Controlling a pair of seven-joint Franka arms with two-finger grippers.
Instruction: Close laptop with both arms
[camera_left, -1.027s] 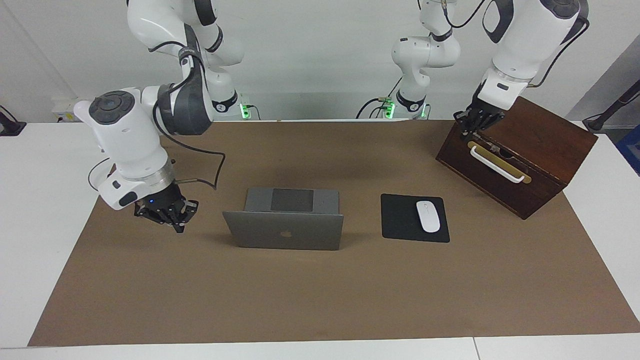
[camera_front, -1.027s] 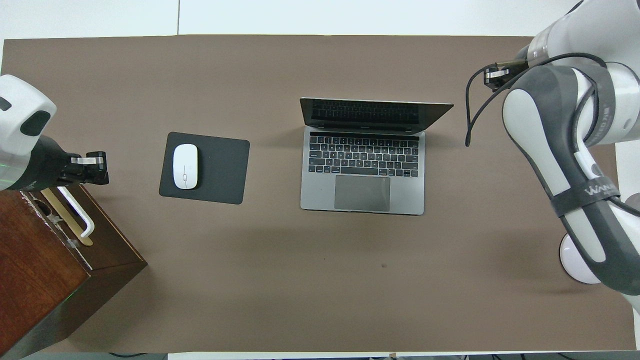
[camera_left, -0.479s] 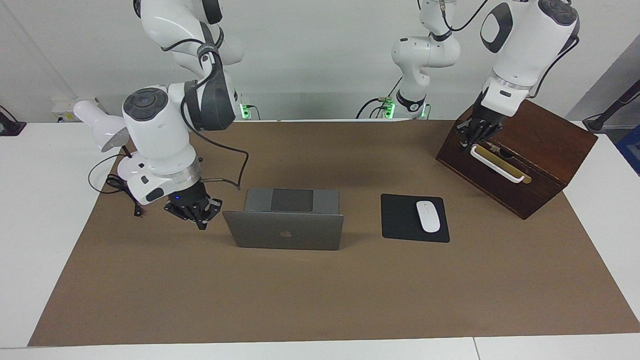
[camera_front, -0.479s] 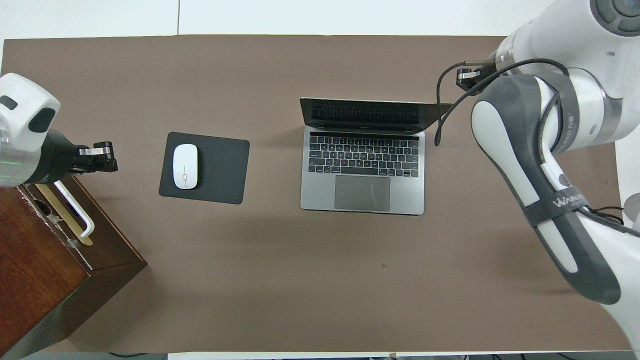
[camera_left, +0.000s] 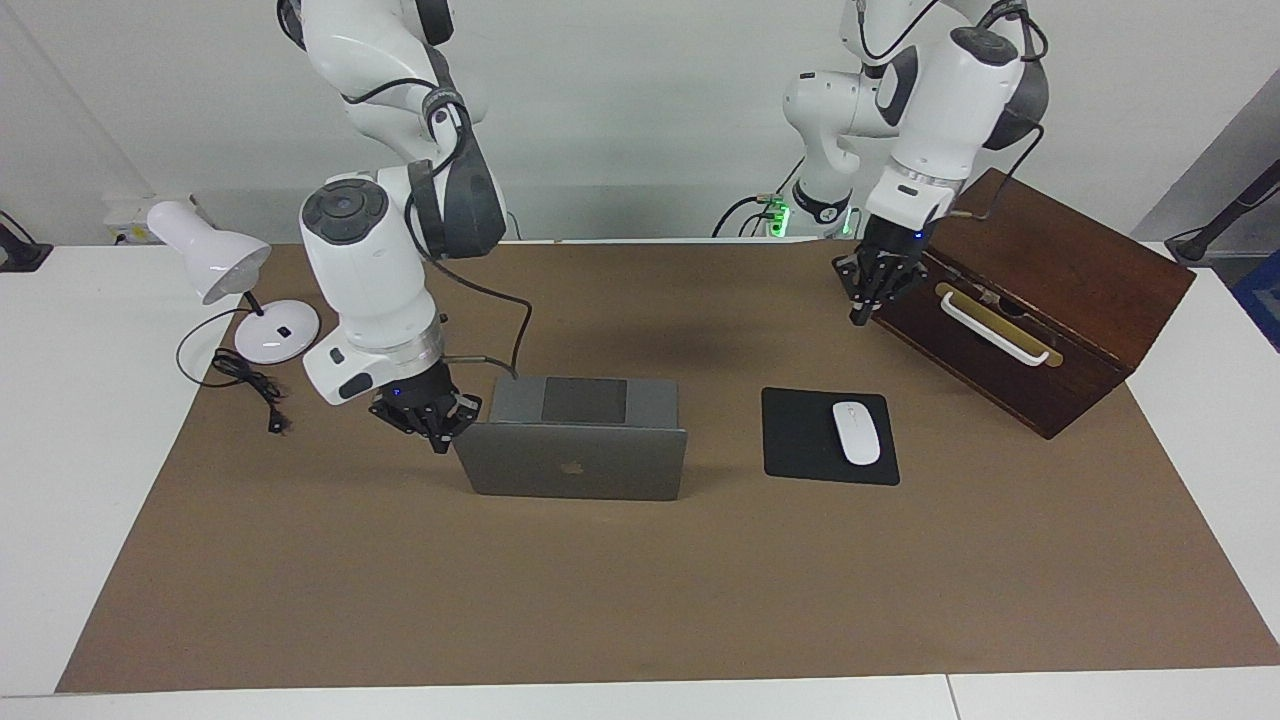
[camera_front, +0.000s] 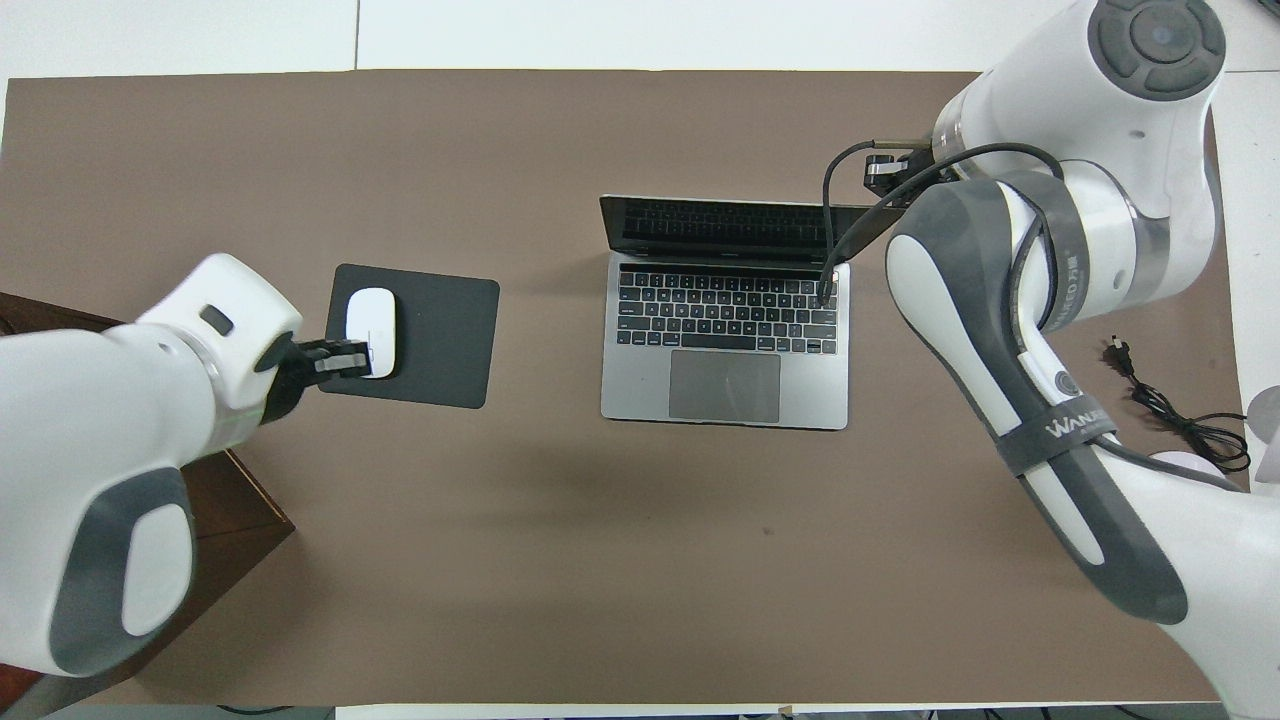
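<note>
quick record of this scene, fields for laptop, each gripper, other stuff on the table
laptop: open, lid up, on the brown mat
right gripper: shut, at the lid's corner toward the right arm's end
left gripper: shut, in the air in front of the wooden box
mouse: on the black mouse pad, beside the laptop
desk lamp: at the right arm's end
</note>
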